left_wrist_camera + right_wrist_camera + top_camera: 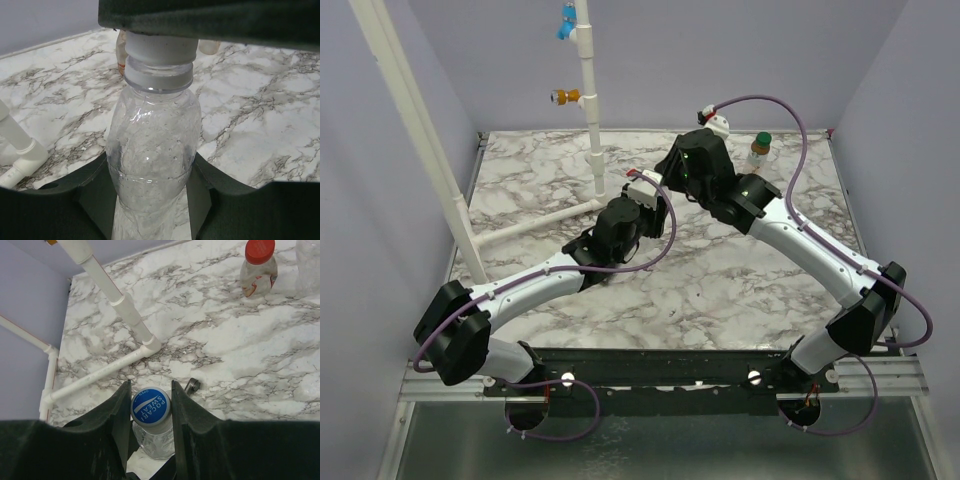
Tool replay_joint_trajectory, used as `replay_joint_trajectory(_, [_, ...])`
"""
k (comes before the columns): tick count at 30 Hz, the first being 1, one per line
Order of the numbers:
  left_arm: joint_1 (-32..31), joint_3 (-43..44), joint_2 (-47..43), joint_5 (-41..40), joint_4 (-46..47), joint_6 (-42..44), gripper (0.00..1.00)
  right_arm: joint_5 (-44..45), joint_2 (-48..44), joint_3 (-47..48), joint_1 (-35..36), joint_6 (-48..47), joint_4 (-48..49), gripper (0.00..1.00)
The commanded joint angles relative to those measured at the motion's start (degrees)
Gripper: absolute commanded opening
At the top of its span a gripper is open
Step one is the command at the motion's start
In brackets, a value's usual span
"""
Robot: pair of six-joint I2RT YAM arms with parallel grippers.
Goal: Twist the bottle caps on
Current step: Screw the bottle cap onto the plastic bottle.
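Clear plastic bottle [152,140] stands upright, and we see the left hand [150,200] pinching its lower body. Just above that hand, the blue-and-white cap [150,406] sits on the neck, clamped by the right hand [151,399]. A red-capped bottle [257,270] stands well beyond it on the marble tabletop [225,340].
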Motion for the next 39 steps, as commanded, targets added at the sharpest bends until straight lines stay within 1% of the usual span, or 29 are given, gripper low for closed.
replay_joint_trajectory(1, [1.28, 1.58, 0.4, -6.29, 6.15, 0.36, 0.0, -2.75, -0.27, 0.21, 3.5, 3.12, -10.24, 0.28])
replay_joint_trajectory(4, [1.23, 0.4, -0.01, -5.81, 6.09, 0.18, 0.0, -2.72, -1.86, 0.25, 3.5, 2.91, -9.48, 0.33])
replay_joint_trajectory(7, [1.28, -1.23, -0.77, -5.46, 5.81, -0.38, 0.0, -2.69, -3.57, 0.48, 3.5, 2.57, -9.1, 0.34])
replay_joint_trajectory(12, [1.24, -3.75, -2.25, -4.89, 5.49, -1.05, 0.0, -3.25, -5.55, 0.27, 3.51, 2.12, -8.5, 0.42])
replay_joint_trajectory(18, [1.29, -5.01, -3.48, -3.71, 5.54, -0.82, 0.0, -3.49, -6.85, -0.22, 3.51, 2.22, -8.31, 0.5])
replay_joint_trajectory(21, [1.39, -5.78, -4.11, -2.92, 5.58, -0.79, 0.0, -3.48, -8.22, -0.67, 3.55, 2.07, -7.99, 0.56])
replay_joint_trajectory(24, [1.4, -6.55, -4.76, -1.91, 5.6, -0.9, 0.0, -3.52, -10.02, -1.59, 3.51, 1.5, -6.8, 0.6])
replay_joint_trajectory(28, [1.52, -7.55, -5.98, 0.63, 5.87, -0.85, 0.0, -4.47, -12.15, -3.07, 3.5, -0.85, -5.47, 0.67])
replay_joint_trajectory(31, [1.84, -8.83, -7.79, 5.9, 6.32, -0.53, 0.0, -6.61, -14.71, -6.66, 3.42, -4.4, -1.92, 0.75])
replay_joint_trajectory(34, [2.99, -10.57, -10.09, 14.85, 6.76, -1.08, 0.0, -9.48, -17.39, -9.96, 3.08, -9.18, 1.85, 0.8])
replay_joint_trajectory(36, [3.97, -11.89, -11.27, 20.39, 7.53, -2.48, 0.0, -11.97, -18.75, -11.32, 1.43, -11.81, 3.52, 0.84])
replay_joint_trajectory(38, [4.85, -13.41, -12.39, 25.1, 8.94, -4.24, 0.0, -17.62, -20.16, -12.34, -2.39, -13.18, 5.41, 0.86])
replay_joint_trajectory(39, [5.14, -14.01, -12.75, 27.02, 9.45, -5.08, 0.0, -23.35, -21.01, -13.28, -5.7, -13.55, 6.96, 0.87])
